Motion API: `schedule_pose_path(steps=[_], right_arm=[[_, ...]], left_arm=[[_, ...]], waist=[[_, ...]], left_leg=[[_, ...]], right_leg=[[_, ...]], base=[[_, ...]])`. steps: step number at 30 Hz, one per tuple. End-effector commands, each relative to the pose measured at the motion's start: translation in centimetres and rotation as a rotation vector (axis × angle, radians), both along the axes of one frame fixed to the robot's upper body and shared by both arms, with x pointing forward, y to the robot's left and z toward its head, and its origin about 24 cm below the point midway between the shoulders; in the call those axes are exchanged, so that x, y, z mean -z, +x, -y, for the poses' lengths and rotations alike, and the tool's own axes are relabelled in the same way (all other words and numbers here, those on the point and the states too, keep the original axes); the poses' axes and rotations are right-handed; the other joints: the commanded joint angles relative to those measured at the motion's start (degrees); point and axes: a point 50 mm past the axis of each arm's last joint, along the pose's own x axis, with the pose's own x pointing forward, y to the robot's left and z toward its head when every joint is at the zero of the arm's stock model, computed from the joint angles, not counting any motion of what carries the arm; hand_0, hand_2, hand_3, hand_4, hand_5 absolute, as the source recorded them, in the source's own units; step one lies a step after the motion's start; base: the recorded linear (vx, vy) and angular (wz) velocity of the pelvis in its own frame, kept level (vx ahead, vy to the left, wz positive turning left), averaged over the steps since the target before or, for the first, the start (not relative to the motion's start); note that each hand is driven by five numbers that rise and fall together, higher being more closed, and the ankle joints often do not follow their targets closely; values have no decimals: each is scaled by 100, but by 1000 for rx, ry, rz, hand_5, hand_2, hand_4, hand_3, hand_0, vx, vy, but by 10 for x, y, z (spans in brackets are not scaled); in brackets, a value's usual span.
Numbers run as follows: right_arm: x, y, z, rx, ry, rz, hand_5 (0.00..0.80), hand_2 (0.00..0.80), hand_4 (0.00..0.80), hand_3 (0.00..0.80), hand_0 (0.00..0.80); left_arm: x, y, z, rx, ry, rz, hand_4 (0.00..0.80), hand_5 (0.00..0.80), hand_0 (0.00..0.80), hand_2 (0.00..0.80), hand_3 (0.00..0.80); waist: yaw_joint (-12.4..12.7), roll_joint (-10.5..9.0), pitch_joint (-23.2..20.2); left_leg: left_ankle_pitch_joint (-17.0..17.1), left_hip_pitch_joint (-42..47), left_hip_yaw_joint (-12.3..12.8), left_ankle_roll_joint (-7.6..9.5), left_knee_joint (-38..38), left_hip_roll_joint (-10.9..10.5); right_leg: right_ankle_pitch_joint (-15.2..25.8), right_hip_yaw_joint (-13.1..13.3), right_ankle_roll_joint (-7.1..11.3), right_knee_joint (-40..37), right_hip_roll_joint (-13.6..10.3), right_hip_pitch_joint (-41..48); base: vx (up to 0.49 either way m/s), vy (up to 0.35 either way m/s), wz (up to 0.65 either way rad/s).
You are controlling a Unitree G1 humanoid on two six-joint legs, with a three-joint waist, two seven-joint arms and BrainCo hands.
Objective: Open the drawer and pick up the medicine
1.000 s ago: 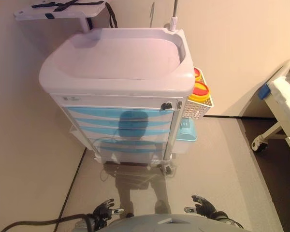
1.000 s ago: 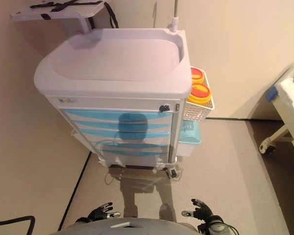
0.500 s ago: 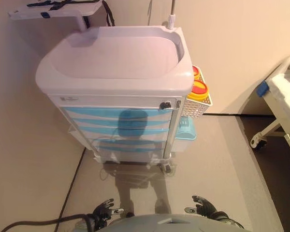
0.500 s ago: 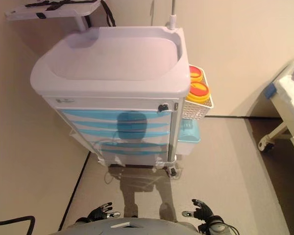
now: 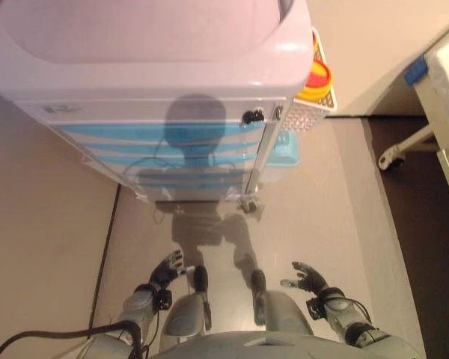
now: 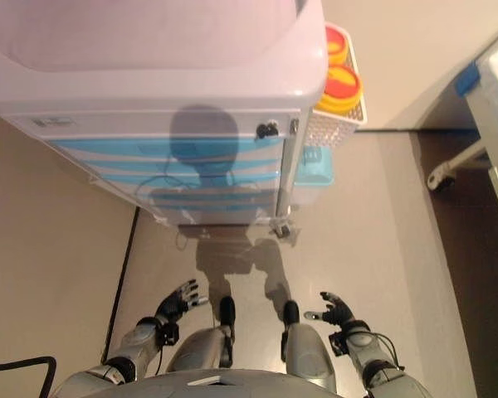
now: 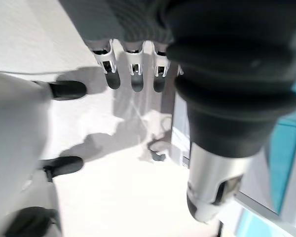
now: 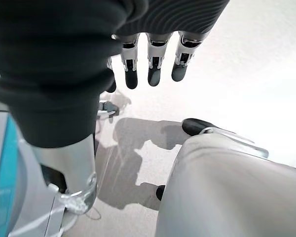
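Note:
A white medical cart (image 5: 150,63) stands ahead of me, with a stack of light-blue drawers (image 5: 157,134) in its front, all shut. A dark lock knob (image 5: 248,116) sits at the front's upper right. No medicine shows in any view. My left hand (image 5: 167,268) hangs low over the floor, well short of the cart, its fingers (image 7: 133,74) straight and holding nothing. My right hand (image 5: 307,278) hangs low at the right, likewise open, its fingers (image 8: 153,64) spread over bare floor.
A white mesh basket (image 5: 308,112) with yellow-and-red containers (image 5: 318,78) hangs on the cart's right side, above a light-blue bin (image 5: 288,146). A caster (image 5: 248,203) sits under the cart's front right corner. A bed frame (image 5: 441,97) with a wheel stands at far right.
The whole picture has shifted: the camera has come closer to the cart and tipped down, so the cart fills the top. Both hands stay low and open.

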Motion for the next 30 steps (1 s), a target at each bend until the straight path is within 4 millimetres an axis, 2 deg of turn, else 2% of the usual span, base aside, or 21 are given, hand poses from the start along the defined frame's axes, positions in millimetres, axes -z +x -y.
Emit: schedule_pose_path(steps=[1,5,9,15,19,22,27,28,30], right_arm=[[-12,14,1,-29,0,94,0,0,0,0,0],[-20,26,4,-55,-17,120,0,0,0,0,0],[-24,31,8,-78,-43,127,0,0,0,0,0],[-29,36,11,-93,-54,150,0,0,0,0,0],[-31,40,9,-107,-49,165,0,0,0,0,0],[-32,42,5,-133,-47,175,0,0,0,0,0],[-33,41,0,-151,-31,192,0,0,0,0,0],[-32,40,-1,-153,-27,190,0,0,0,0,0],[-31,39,-3,-157,-21,191,0,0,0,0,0]], left_arm=[[-29,30,-3,-68,-79,218,0,0,0,0,0],[-61,61,-4,-107,-162,407,0,0,0,0,0],[-97,87,-5,-111,-316,603,0,0,0,0,0],[-146,110,-11,-119,-611,870,0,0,0,0,0],[-185,129,-21,-129,-720,1021,0,0,0,0,0],[-218,143,-27,-121,-807,1131,0,0,0,0,0],[-270,154,-35,-91,-902,1314,0,0,0,0,0],[-278,155,-35,-76,-914,1343,0,0,0,0,0],[-297,157,-34,-41,-922,1409,0,0,0,0,0]], waist=[[-112,-183,129],[-184,-196,300],[-269,-185,466],[-364,-294,634],[-430,-412,712],[-468,-511,755],[-498,-669,832],[-473,-647,829],[-478,-698,874]], left_leg=[[-879,-656,117,486,1222,-514],[-974,-1122,240,498,1620,-475],[-1151,-1508,342,512,2033,-426],[-1499,-2063,583,516,2686,-281],[-1697,-2313,654,521,3020,-163],[-1813,-2485,673,527,3237,-89],[-2006,-2715,655,529,3578,10],[-2214,-2666,588,511,3636,37],[-2272,-2711,575,506,3716,59]], right_leg=[[730,-36,289,-265,-193,-378],[758,53,308,-31,-206,-833],[765,101,316,163,-191,-1194],[783,107,316,363,-178,-1634],[794,126,306,463,-134,-1833],[796,91,292,527,-100,-1950],[784,6,291,638,-48,-2081],[635,-23,320,710,-6,-2047],[640,-58,321,722,3,-2068]], base=[[-129,73,-23],[-104,90,-24],[-64,109,-15],[-49,87,-25],[-22,29,-25],[-15,-2,-21],[9,-18,-20],[90,-7,-14],[44,-21,-6]])
